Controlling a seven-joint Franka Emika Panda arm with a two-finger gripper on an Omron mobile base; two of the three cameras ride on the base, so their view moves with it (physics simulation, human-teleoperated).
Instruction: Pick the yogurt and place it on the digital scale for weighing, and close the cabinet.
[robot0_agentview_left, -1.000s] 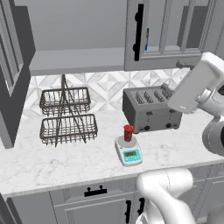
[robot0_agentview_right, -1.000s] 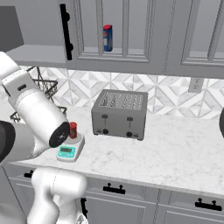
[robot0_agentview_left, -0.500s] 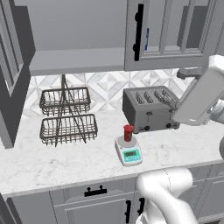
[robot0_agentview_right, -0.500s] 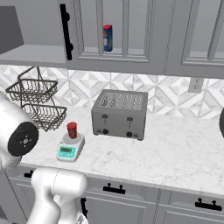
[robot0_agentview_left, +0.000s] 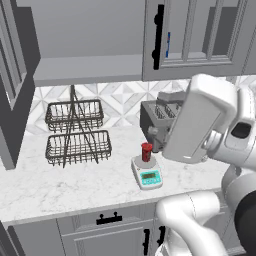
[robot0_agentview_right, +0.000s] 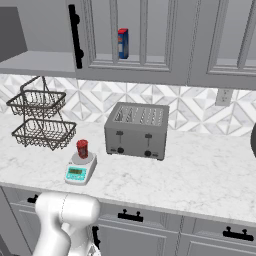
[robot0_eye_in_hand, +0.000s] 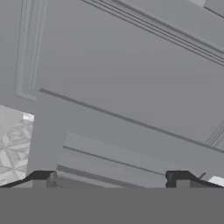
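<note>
Yogurt (robot0_agentview_left: 146, 151) is a small red tapered cup with a darker band round its middle, standing upright on the round grey plate of the scale (robot0_agentview_left: 147, 172); the scale is a flat white slab with a teal front panel and a dark olive display, sitting on the counter (robot0_agentview_left: 65, 185) just at 7 o'clock of the toaster (robot0_agentview_right: 136, 130); the toaster is a boxy grey metal block with slots along its top and two knobs on its face; at 9 o'clock of the scale a two-tier basket (robot0_agentview_left: 76, 132) of thin dark wire stands against the wall; the counter is white marble with faint grey veins, and the wall behind it carries white tiles in a raised diamond pattern; below run grey drawers (robot0_agentview_right: 150, 235) with black handles; the cabinet (robot0_agentview_right: 145, 40) above is smooth grey with panelled glass-paned doors and a black bar handle (robot0_agentview_right: 76, 35), and a red-and-blue box (robot0_agentview_right: 123, 43) shows behind the glass; one door (robot0_agentview_left: 12, 75) stands swung out at the left edge of the left base view; the gripper (robot0_eye_in_hand: 111, 177) has its two dark fingertips spread wide apart with nothing between them, facing a grey panelled cabinet surface
</note>
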